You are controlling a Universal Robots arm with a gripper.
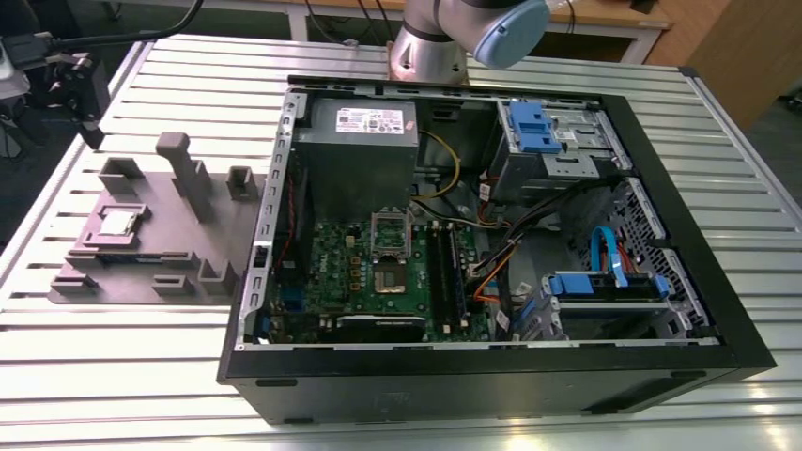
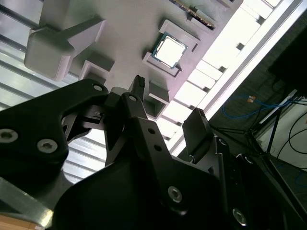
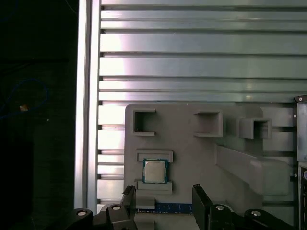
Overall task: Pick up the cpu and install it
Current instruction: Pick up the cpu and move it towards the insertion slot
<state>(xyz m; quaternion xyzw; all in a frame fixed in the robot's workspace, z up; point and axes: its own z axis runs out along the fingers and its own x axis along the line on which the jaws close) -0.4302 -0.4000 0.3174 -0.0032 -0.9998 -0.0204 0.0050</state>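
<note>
Partly cropped, the gripper (image 3: 165,201) hangs near the cpu (image 3: 154,171).

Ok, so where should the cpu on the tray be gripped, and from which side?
Probably from straight above, pinching the cpu by the two thin edges that the raised bars on the tray leave free; it lies flat between them.

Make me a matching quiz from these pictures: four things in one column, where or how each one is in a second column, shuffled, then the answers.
Things:
1. cpu
2. gripper
3. power supply
4. computer case

Place or state:
A. black, side panel off, lying on the slatted table
B. open, holding nothing
C. lying in a recess of the plastic tray
D. grey box in a corner inside the case

Pairs: 1-C, 2-B, 3-D, 4-A.
</note>
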